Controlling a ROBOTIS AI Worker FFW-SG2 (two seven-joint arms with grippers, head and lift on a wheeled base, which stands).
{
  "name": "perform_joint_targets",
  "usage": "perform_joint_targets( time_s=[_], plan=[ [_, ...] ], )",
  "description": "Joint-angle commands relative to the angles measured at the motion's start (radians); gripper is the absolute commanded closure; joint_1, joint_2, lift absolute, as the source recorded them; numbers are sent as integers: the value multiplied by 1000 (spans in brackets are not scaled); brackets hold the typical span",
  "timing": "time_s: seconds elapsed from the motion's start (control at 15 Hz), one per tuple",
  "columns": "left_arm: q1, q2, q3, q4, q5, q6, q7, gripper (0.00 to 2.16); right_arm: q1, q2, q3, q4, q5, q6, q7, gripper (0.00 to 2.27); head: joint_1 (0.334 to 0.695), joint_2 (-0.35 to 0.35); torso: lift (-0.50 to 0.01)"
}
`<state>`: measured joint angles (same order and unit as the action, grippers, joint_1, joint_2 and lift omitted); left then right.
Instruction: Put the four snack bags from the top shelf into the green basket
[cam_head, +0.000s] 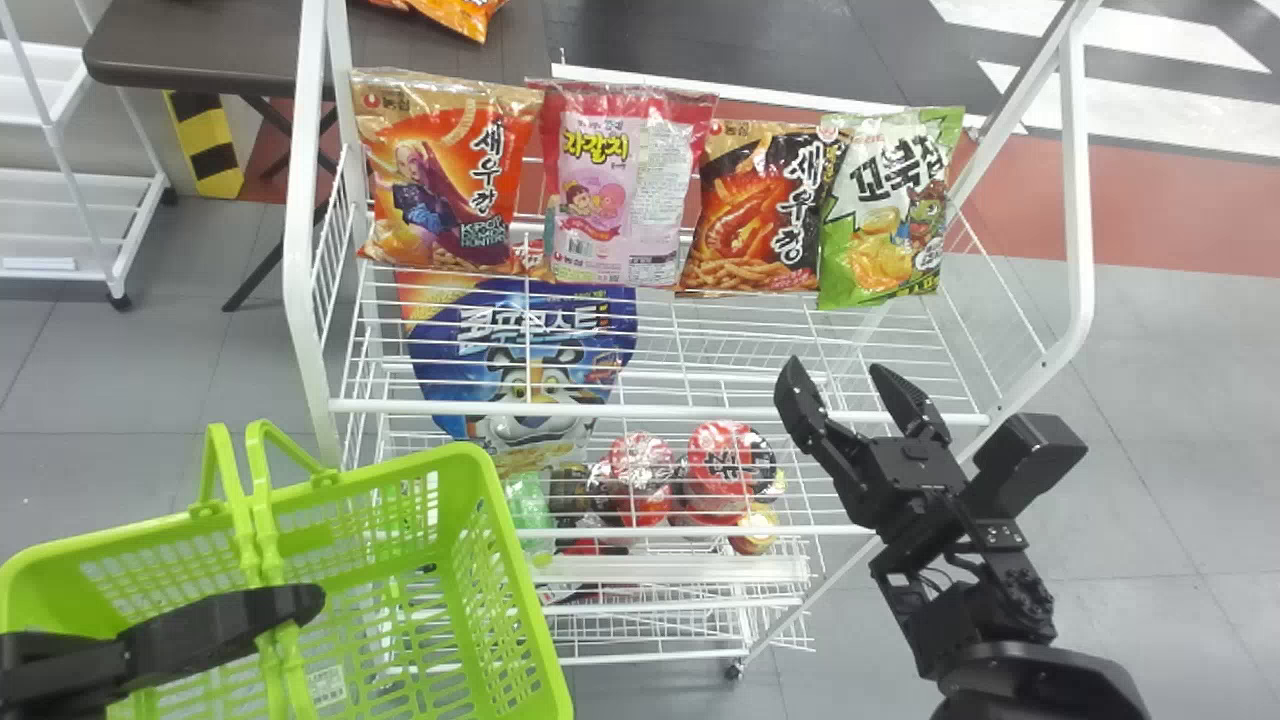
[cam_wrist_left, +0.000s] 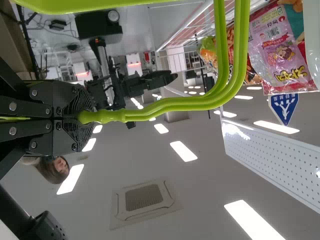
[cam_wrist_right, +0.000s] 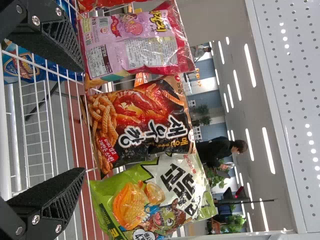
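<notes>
Head view: spread right tool (cam_head: 835, 372) faces four snack bags (cam_head: 762, 215)

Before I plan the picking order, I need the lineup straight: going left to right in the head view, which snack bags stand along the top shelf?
Orange bag → pink bag → black and orange bag → green and white bag.

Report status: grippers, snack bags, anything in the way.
Left gripper shut on basket handle. Right gripper open, empty. Four bags in a row on top shelf. Possible snag: front rail.
</notes>
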<state>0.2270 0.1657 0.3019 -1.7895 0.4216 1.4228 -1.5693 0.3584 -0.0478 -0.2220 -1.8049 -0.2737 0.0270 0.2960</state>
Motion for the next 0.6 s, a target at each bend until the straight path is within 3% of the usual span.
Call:
perform_joint_targets(
  time_s=[0.0, 0.53],
  plan=[
    [-1, 5, -3, -2, -3, 0, -11, 2148, 2, 0, 10, 4, 1, -12, 0, 110, 695, -239, 0],
    [-3, 12, -9, -2, -3, 0, -11, 2148, -4, 0, 46, 12, 16, -9, -2, 113, 695, -218, 0]
  ],
)
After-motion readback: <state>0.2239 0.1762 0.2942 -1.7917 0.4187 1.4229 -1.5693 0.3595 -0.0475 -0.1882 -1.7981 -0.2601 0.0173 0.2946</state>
